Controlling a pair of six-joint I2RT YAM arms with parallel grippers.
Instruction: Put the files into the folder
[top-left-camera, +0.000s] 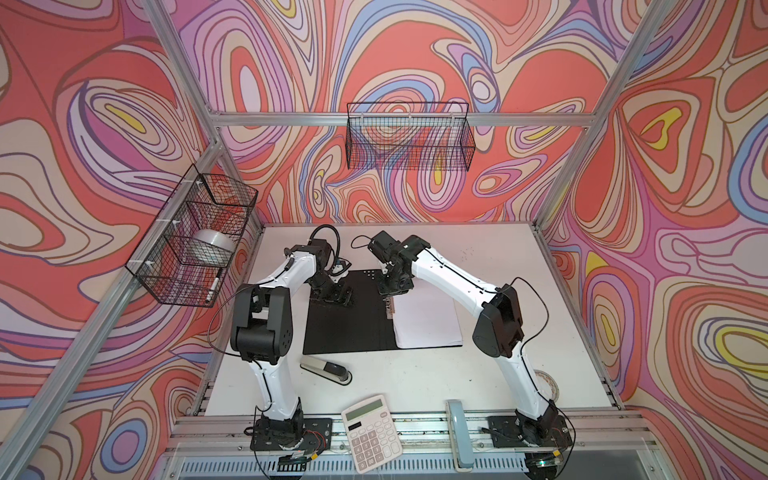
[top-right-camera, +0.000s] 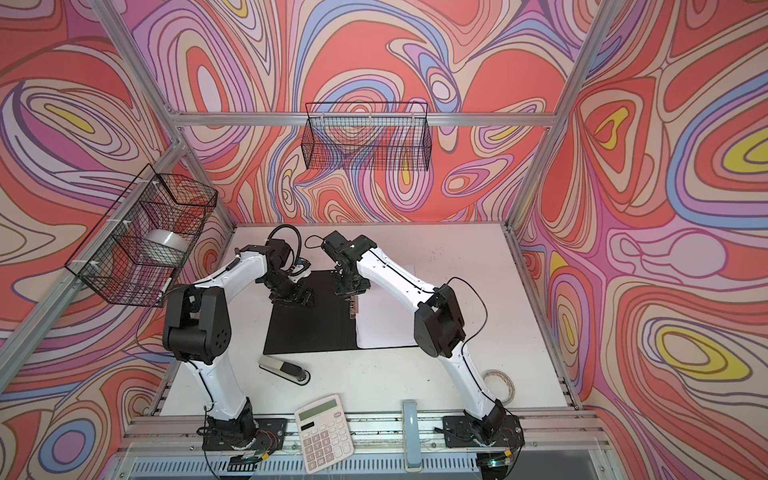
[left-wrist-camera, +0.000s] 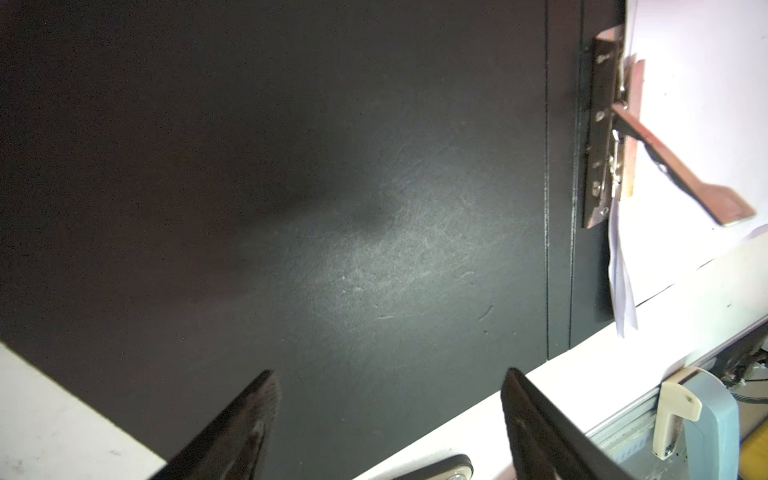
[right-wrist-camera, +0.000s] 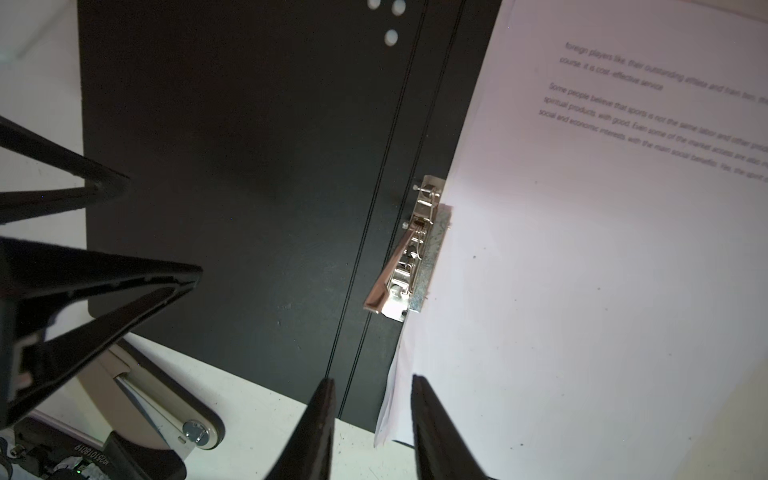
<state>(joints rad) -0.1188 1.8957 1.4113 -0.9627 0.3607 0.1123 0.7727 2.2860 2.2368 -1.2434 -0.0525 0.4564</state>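
Note:
The folder (top-left-camera: 345, 324) (top-right-camera: 307, 324) lies open on the table, black inside up. The files (top-left-camera: 428, 320) (right-wrist-camera: 582, 270), white sheets with small print, rest on its right half, their edge at the metal spine clip (top-left-camera: 389, 309) (right-wrist-camera: 415, 253). In the left wrist view the clip's lever (left-wrist-camera: 681, 174) stands out over the paper. My left gripper (top-left-camera: 332, 297) (left-wrist-camera: 388, 374) hangs wide open over the folder's bare left half. Over the far end of the spine my right gripper (top-left-camera: 388, 291) (right-wrist-camera: 372, 380) stands narrowly open. Neither holds anything.
A stapler (top-left-camera: 326, 370) lies just in front of the folder. A calculator (top-left-camera: 371, 432) and a blue-grey tool (top-left-camera: 459, 432) sit on the front rail. A tape roll (top-right-camera: 500, 382) lies by the right arm's base. Wire baskets (top-left-camera: 195, 241) hang on the left and back walls.

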